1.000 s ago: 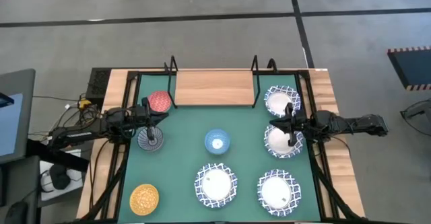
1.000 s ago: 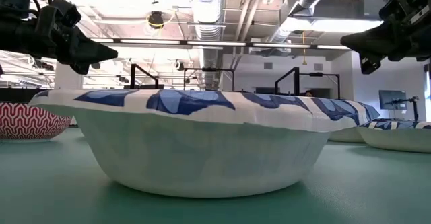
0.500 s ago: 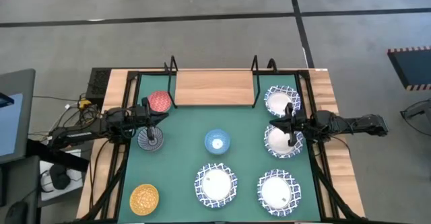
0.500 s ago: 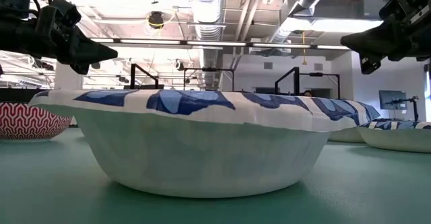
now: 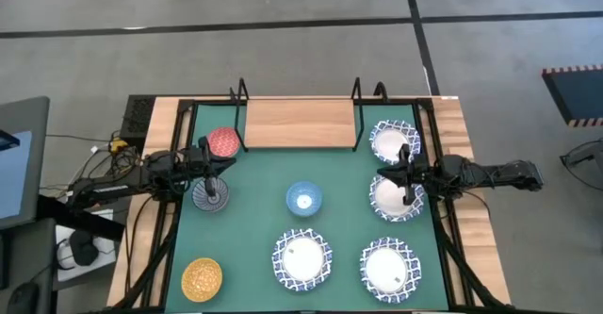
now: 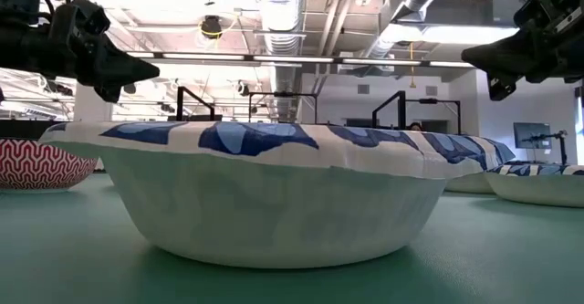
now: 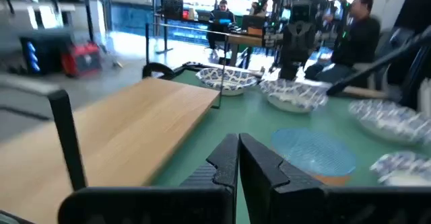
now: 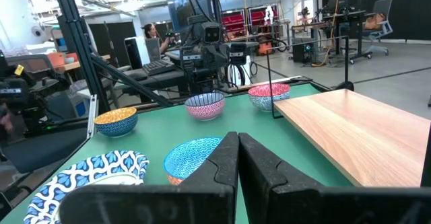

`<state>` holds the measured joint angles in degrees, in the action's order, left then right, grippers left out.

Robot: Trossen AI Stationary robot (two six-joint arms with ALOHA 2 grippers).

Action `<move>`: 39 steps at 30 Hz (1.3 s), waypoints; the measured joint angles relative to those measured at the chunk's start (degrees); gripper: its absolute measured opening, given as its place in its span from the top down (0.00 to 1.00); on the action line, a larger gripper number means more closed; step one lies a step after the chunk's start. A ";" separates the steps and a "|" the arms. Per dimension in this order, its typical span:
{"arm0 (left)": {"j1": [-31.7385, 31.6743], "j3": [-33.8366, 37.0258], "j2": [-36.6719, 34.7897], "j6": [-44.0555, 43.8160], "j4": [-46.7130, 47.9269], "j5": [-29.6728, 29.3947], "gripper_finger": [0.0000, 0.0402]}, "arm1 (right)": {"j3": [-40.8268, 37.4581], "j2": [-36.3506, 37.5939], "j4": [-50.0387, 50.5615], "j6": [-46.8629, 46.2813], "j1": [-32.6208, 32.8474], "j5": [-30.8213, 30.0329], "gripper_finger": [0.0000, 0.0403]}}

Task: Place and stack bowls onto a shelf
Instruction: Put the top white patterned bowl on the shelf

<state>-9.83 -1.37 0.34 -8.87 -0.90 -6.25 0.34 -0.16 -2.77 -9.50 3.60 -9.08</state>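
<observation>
Nothing has moved since the earlier frames; both arms hang level, left gripper (image 5: 219,168) above the grey bowl (image 5: 210,196), right gripper (image 5: 394,175) over a white bowl (image 5: 394,199), fingers pressed together and holding nothing. No bowl sits on the shelf (image 5: 298,123) yet, so I judge the task unstarted; next a gripper must open and drop to a rim. Open mat (image 5: 254,210) lies mid-table; the shelf's black posts (image 5: 357,116) need clearance.

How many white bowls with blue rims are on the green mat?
4. One sits beside the shelf's right end, one lies under the right end effector, and two sit along the near edge, at the centre and right. None looks hidden.
</observation>
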 joint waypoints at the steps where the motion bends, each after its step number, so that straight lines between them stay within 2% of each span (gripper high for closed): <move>1: 0.07 0.00 0.00 -3.29 -0.03 0.40 1.00 | 0.00 0.01 -0.20 0.00 0.00 0.00 0.91; 4: 0.07 0.01 -0.01 -15.49 -0.03 0.63 1.00 | 0.02 0.01 -0.49 -2.38 0.00 0.00 0.91; 7: 0.07 0.01 0.00 -26.33 0.06 -2.48 1.00 | 0.02 0.01 -0.97 -9.69 0.00 -0.04 0.91; 10: 0.05 0.01 0.00 -30.97 -0.10 -6.12 1.00 | 0.01 0.01 -2.43 -13.73 0.00 -0.82 0.91; 13: 0.05 0.00 0.00 -32.25 -0.35 -8.40 1.00 | 0.01 -0.01 -2.95 -18.59 0.00 -4.61 0.91; 20: 0.05 0.03 0.04 -36.43 -2.19 -11.10 1.00 | 0.39 -0.04 -6.37 -36.86 -0.13 -18.72 0.91; 26: 0.09 0.03 0.04 -35.14 -8.65 -8.31 0.93 | 6.07 -4.67 -6.34 -34.86 -0.39 -20.14 0.91; 29: 0.10 0.03 0.45 -34.93 -10.30 -9.73 0.86 | 10.75 -10.13 -5.00 -33.63 -0.37 -24.16 0.91; 35: 0.10 0.03 5.03 -32.87 -16.46 -10.43 0.72 | 21.56 -22.81 4.33 -33.94 -0.47 -35.85 0.91; 39: 0.10 -0.51 10.55 -30.83 -23.76 -9.43 0.66 | 29.10 -29.06 15.09 -37.78 -3.06 -36.99 0.86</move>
<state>-9.74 -1.88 10.89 -39.70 -24.66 -15.67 29.44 -29.21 12.32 -47.28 0.53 -46.07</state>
